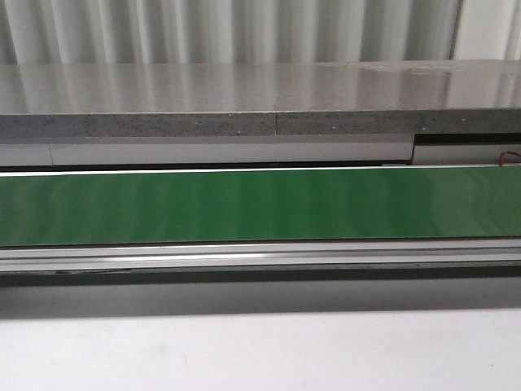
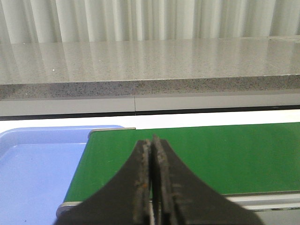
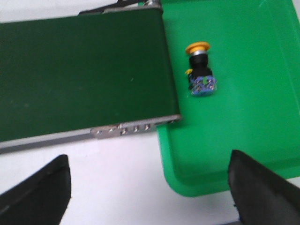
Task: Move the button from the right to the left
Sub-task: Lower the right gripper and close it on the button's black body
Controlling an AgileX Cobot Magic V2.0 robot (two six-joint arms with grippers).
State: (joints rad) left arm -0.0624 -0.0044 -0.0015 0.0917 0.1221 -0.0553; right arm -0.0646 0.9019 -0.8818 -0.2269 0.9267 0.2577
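The button (image 3: 200, 68), with its yellow-orange cap, black collar and blue-grey block, lies on its side in a green tray (image 3: 262, 117) beside the end of the green conveyor belt (image 3: 79, 75). My right gripper (image 3: 150, 183) hovers open, well short of the button, over the white table and the tray's near corner; nothing is between its fingers. My left gripper (image 2: 152, 143) is shut on nothing, its black fingers (image 2: 140, 178) pressed together over the belt's other end (image 2: 211, 154). In the front view neither gripper nor the button shows.
A blue tray (image 2: 33, 173) sits off the belt's end in the left wrist view. The belt (image 1: 260, 204) runs across the front view, with a grey stone ledge (image 1: 260, 98) behind it and a metal rail (image 1: 260, 257) and white table in front.
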